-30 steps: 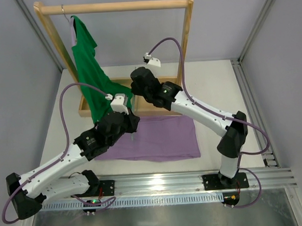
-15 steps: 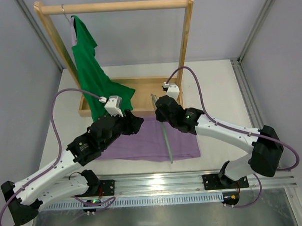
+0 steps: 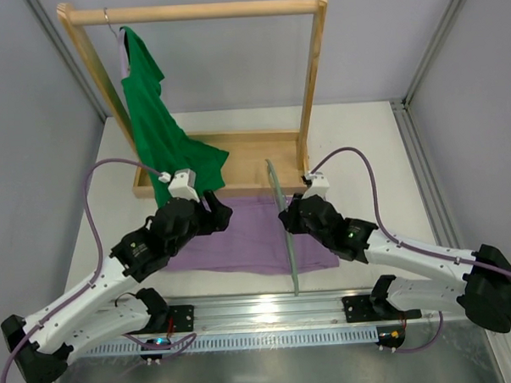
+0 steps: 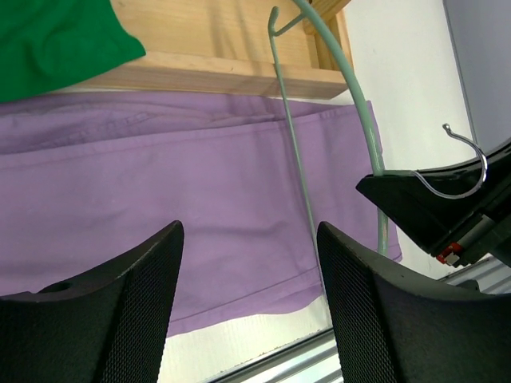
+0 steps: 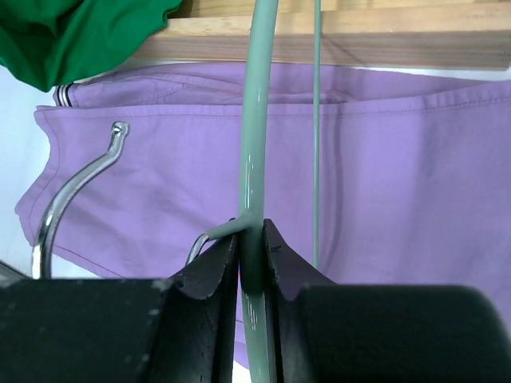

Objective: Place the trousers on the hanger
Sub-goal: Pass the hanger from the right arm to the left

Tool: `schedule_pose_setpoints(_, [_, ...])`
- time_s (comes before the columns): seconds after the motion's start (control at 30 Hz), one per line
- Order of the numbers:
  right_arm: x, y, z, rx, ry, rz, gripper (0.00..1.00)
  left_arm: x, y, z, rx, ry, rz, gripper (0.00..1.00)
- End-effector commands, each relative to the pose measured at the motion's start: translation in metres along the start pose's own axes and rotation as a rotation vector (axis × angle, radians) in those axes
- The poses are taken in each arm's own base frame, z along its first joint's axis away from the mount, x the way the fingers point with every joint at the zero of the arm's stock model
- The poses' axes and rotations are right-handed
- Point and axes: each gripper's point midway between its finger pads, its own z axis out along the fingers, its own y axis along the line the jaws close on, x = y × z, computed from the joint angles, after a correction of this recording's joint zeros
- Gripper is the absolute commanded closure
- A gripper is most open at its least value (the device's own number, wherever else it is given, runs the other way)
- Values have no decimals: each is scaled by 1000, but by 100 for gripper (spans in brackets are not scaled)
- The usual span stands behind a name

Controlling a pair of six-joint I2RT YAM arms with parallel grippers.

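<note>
The lilac trousers point(image 3: 249, 238) lie flat on the table in front of the rack. My right gripper point(image 3: 284, 220) is shut on the pale grey-green hanger point(image 3: 290, 262) just beside its metal hook point(image 5: 76, 187). It holds the hanger upright over the right part of the trousers point(image 5: 399, 175). In the right wrist view the jaws point(image 5: 252, 263) pinch the hanger's arm point(image 5: 257, 120). My left gripper point(image 3: 218, 212) hovers open above the trousers point(image 4: 200, 183), left of the hanger point(image 4: 355, 96). Nothing lies between its fingers point(image 4: 375, 311).
A wooden clothes rack point(image 3: 310, 70) stands behind the trousers, its base board point(image 3: 254, 149) at the trousers' far edge. A dark green T-shirt point(image 3: 155, 119) hangs at the rack's left and drapes onto the base. A metal rail point(image 3: 269, 310) runs along the near edge.
My left gripper has opened and drawn back to the left. My right arm has swung from the rack base toward the near edge, bringing the hanger over the trousers.
</note>
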Motion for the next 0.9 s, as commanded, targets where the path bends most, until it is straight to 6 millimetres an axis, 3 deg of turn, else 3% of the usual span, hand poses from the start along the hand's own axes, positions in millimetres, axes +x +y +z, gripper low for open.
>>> schedule_pose_setpoints(0.0, [2, -4, -2, -15, -42, 80, 96, 12, 0, -1, 10, 81, -34, 31])
schedule_pose_setpoints(0.13, [5, -8, -8, -20, -35, 104, 96, 42, 11, 3, 0, 178, -54, 29])
schedule_pose_setpoints(0.3, [-1, -3, -18, -12, -10, 103, 96, 53, 18, 3, 13, 192, -82, 23])
schedule_pose_setpoints(0.43, [3, -3, -21, -3, 35, 76, 96, 47, 24, 1, 15, 193, -99, 22])
schedule_pose_setpoints(0.57, [-11, -1, -27, 12, 19, 43, 96, 36, 37, -3, -42, 201, -49, 22])
schedule_pose_setpoints(0.6, [-18, 4, -31, 0, 8, 44, 96, 22, 37, -5, -54, 180, -42, 22])
schedule_pose_setpoints(0.7, [-29, 16, -39, -26, 6, 56, 96, 15, 54, -15, -151, 217, -4, 22])
schedule_pose_setpoints(0.8, [-42, 41, -51, -105, 45, 62, 96, 2, 49, -30, -159, 226, -15, 21])
schedule_pose_setpoints(0.87, [-49, 45, -56, -105, 44, 53, 96, -5, 44, -34, -150, 220, -27, 21])
